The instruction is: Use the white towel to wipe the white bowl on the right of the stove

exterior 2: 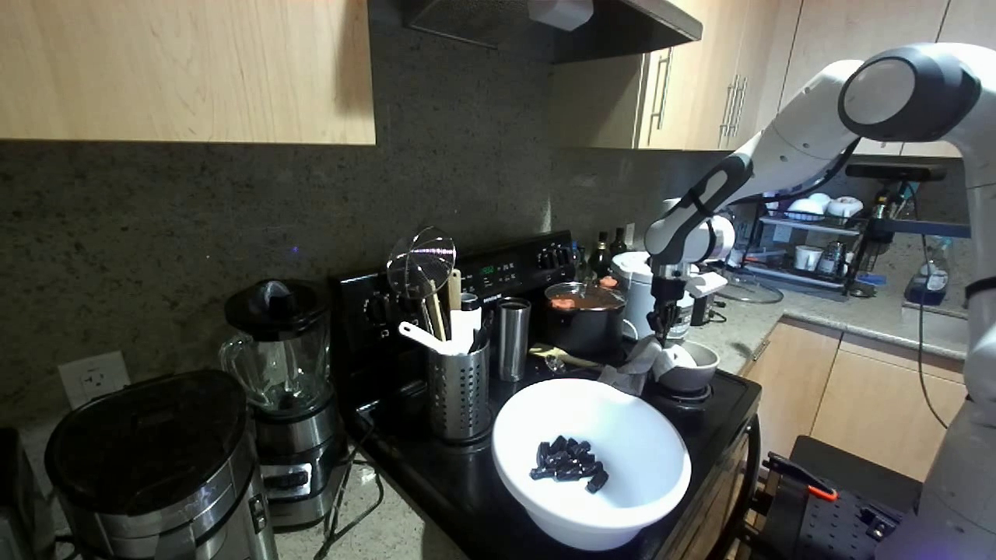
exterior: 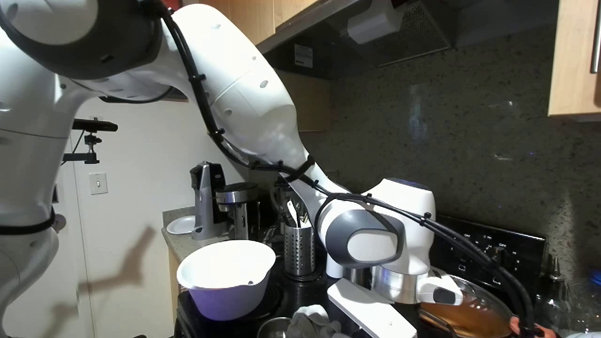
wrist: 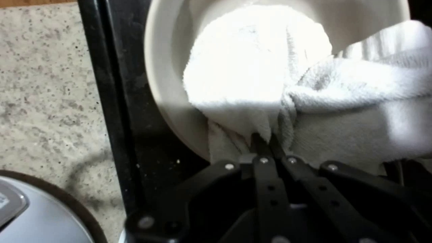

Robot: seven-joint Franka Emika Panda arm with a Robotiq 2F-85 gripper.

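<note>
Crumpled white towel, partly inside the upright white bowl on the black stove

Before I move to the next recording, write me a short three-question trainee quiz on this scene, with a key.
1. What is the tool pinching?
2. True or false: the small bowl stands on the speckled countertop.
3. Which holds the black pieces: a) blender, b) large white bowl, c) utensil holder?

Key:
1. The white towel.
2. False; it stands on the stove.
3. b
</note>
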